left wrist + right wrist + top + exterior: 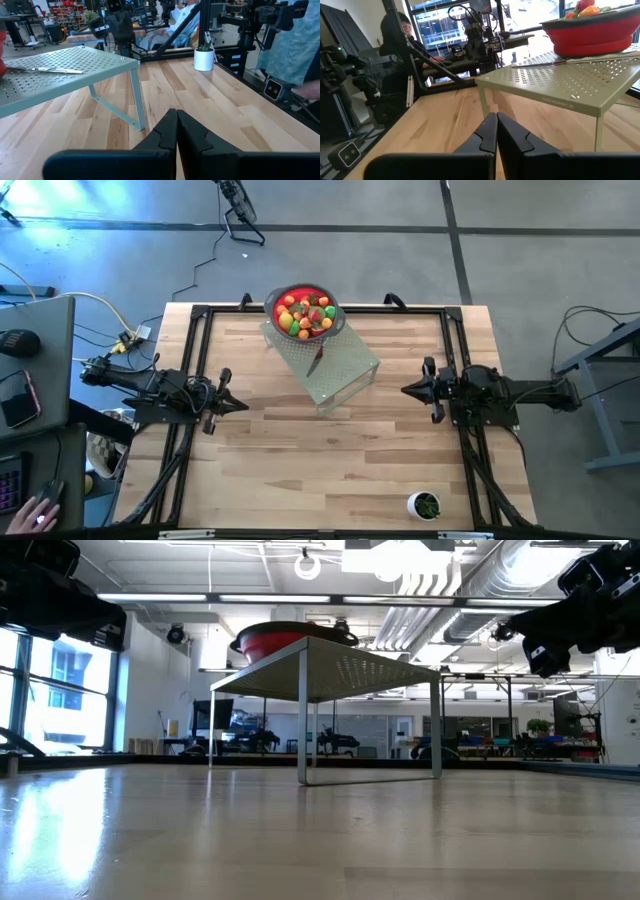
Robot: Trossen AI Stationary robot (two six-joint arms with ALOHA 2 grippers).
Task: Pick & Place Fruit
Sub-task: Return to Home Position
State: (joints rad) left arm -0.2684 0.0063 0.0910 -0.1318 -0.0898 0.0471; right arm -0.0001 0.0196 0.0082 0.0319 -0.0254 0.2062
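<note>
Pressed together, the left fingers (165,134) fill the bottom of the left wrist view. The right fingers (485,134) sit the same way in theirs, and neither pair pinches anything.

We find the fruit (305,313) heaped in the red strainer (300,288) at the upper centre of the high view, on the far corner of the perforated shelf (350,375). Both arms are well apart from it, at the left and right sides of the desk (300,470).

Our worry is the heap. Pieces stand above the rim, and the strainer sits close to the shelf's corner. We judge that a knock to the shelf, say from an arm swinging wide on its way home, could spill pieces or tip the strainer off. The silver knife (316,360) lying just beside the strainer could slide too.

As for looks, the fruit is a mound of small pieces in red, orange, yellow and green, packed touching one another. A white cup (424,505) stands well apart at the lower right.
</note>
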